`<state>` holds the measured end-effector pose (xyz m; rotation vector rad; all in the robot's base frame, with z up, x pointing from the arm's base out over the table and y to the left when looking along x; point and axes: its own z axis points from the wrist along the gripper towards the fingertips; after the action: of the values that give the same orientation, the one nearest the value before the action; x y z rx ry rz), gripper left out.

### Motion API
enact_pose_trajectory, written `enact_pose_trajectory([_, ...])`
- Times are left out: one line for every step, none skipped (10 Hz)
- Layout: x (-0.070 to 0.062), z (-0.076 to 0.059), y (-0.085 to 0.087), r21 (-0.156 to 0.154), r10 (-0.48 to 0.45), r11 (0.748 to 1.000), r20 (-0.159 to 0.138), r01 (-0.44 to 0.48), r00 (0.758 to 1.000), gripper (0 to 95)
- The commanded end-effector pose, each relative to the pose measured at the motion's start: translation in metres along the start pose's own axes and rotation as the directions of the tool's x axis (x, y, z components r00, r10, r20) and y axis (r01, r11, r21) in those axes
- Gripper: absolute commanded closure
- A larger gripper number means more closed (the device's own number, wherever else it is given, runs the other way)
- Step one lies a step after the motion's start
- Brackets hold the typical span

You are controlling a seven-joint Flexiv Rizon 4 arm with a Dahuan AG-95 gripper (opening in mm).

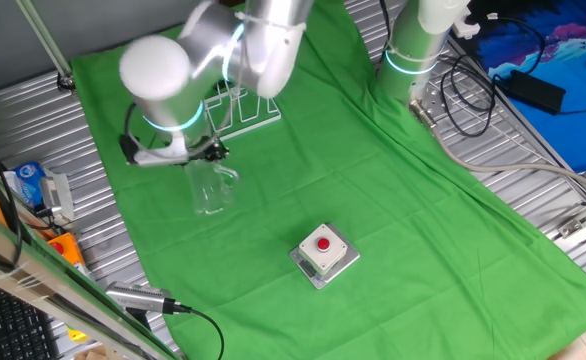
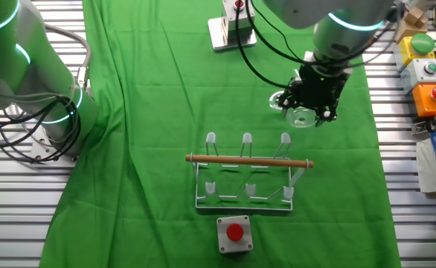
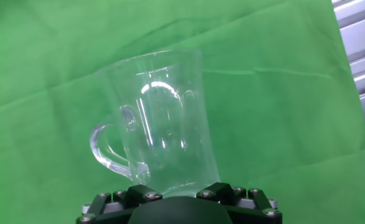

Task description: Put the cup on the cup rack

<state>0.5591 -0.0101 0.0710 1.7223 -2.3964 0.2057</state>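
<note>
Arm: silver links (image 1: 223, 60) at 11 o'clock of one fixed view, reaching down over the green cloth (image 1: 373, 200).
Gripper: (image 1: 208, 152) directly above the cup; in the other fixed view (image 2: 312, 93) at 2 o'clock of the rack.
Fingers: closed upon the cup's base end; hand view shows the glass seated against the finger housing.
Cup: (image 1: 211, 188) clear glass, hanging below the gripper; hand view (image 3: 157, 124) shows its handle at 9 o'clock.
Contact with cloth: cannot tell.
Cup rack: (image 2: 245, 175) wooden rod level; well apart from the cup.
Button box: (image 1: 325, 254) grey, red button, at 5 o'clock of the cup.
</note>
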Motion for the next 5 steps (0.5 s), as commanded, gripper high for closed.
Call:
enact_pose_trajectory([0.0011,-0.0047,-0.0017,0.0,0.004,1.0,-0.009,-0.004,1.0,95.0])
enact_pose_trajectory([0.0013,-0.0077,-0.0048,-0.001,0.001,1.0,-0.006,-0.001,1.0,95.0])
enact_pose_trajectory([0.0009,-0.0093,-0.0068,-0.003,0.001,1.0,0.0,-0.001,1.0,95.0])
enact_pose_trajectory([0.0008,-0.011,-0.0087,-0.004,0.0,1.0,0.006,0.0,1.0,95.0])
enact_pose_trajectory([0.001,-0.0126,-0.0101,-0.007,-0.002,1.0,0.011,0.002,1.0,95.0])
